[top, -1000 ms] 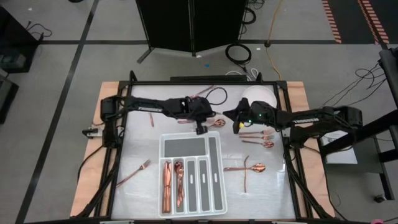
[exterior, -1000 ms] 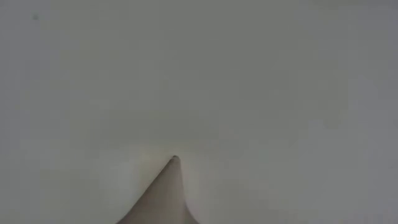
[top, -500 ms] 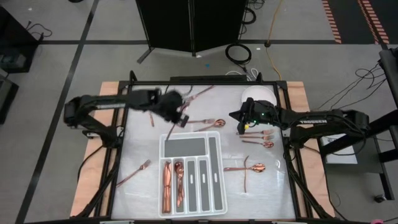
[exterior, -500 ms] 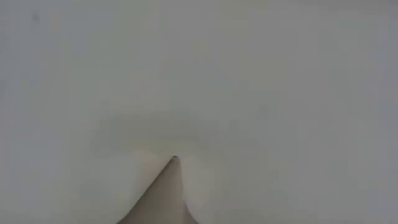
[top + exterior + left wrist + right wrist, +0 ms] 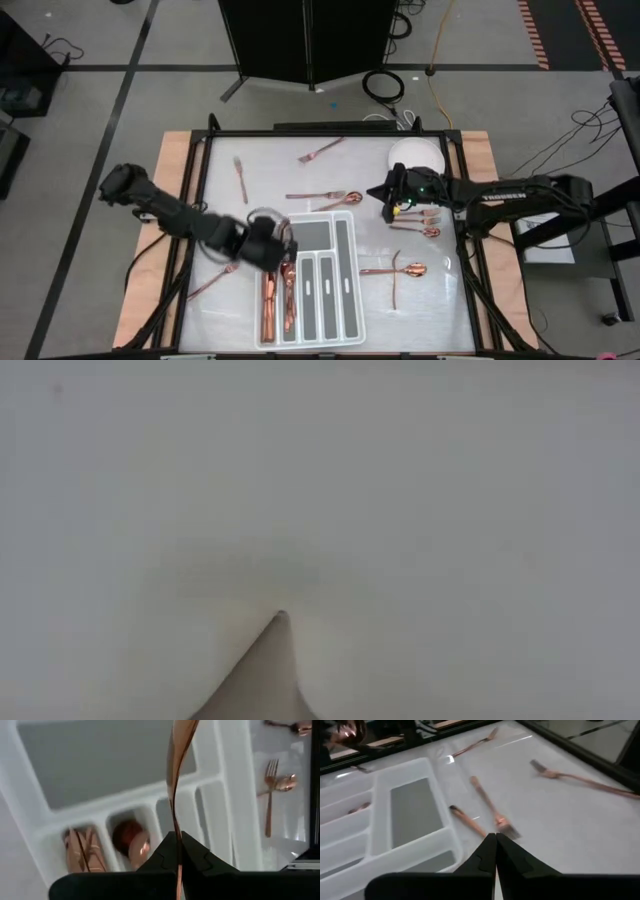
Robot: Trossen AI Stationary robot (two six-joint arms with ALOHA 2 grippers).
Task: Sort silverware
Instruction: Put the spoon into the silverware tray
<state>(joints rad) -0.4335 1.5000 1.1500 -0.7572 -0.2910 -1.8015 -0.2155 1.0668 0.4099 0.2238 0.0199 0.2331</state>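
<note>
High view: left gripper (image 5: 272, 243) carried silverware (image 5: 176, 790) to tray (image 5: 345, 330).

High cam hangs over the table (image 5: 420, 300), looking straight down on all of it. Low cam is pretty much useless, just pale blur. Left wrist cam sits right above the white tray (image 5: 227, 795), close in, tray's upper end. Right wrist cam is low, up at the table's 2 o'clock, facing roughly 9 o'clock across that same tray (image 5: 380, 827).
</note>
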